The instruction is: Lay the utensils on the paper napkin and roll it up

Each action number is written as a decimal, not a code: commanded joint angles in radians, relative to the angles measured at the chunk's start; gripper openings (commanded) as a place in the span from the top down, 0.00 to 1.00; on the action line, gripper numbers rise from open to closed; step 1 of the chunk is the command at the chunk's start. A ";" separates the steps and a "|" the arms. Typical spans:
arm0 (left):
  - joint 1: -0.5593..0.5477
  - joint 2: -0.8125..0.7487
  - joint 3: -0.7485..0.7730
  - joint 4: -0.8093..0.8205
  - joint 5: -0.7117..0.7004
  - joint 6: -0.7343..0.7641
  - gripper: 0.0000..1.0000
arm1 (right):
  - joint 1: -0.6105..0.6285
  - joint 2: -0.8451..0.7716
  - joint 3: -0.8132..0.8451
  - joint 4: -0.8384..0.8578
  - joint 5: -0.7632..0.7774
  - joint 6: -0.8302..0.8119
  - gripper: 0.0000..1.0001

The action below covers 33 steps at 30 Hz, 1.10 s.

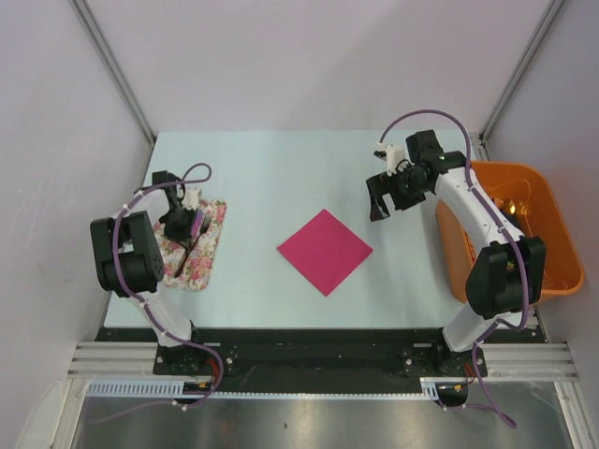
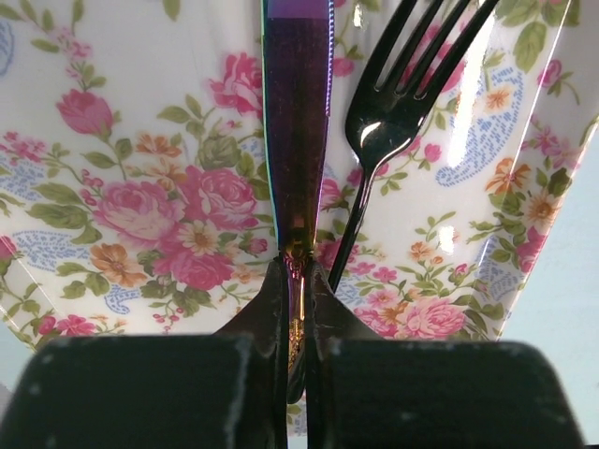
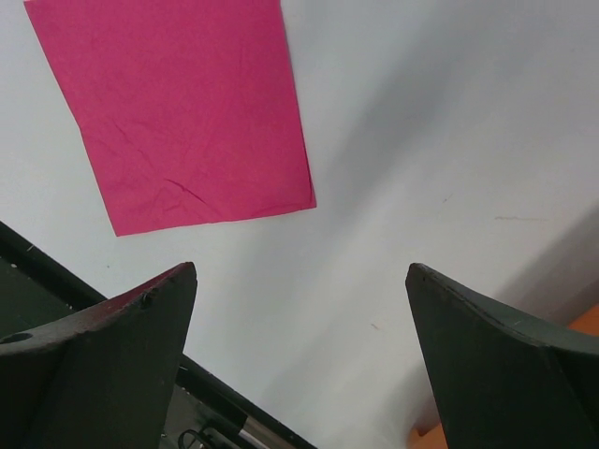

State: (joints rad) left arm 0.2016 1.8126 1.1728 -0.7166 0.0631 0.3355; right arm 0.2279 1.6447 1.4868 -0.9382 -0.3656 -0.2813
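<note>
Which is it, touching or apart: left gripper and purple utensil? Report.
Touching. In the left wrist view the left gripper is shut on the purple utensil, fingers pressing both sides of its handle.

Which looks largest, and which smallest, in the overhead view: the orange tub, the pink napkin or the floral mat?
1. Orange tub: clearly largest.
2. Pink napkin and floral mat: they look about alike, and the left arm covers part of the mat, so no ranking between them.

White-black arms [image 1: 468,201] (purple cables [image 1: 427,113]).
</note>
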 commanded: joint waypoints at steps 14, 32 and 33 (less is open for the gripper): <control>0.015 -0.127 0.166 -0.014 0.040 0.007 1.00 | -0.012 -0.028 0.069 0.019 -0.144 0.027 0.00; -0.329 -0.329 0.219 -0.012 0.088 -0.521 1.00 | -0.042 -0.048 0.009 0.130 -0.188 0.145 0.00; -0.370 -0.332 0.215 -0.007 -0.016 -0.541 1.00 | -0.056 -0.046 0.004 0.130 -0.187 0.146 0.00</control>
State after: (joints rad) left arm -0.0227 1.5291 1.3834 -0.7429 0.1864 -0.0071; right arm 0.2039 1.6230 1.5063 -0.8337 -0.5415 -0.1555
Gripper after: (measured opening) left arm 0.026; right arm 0.994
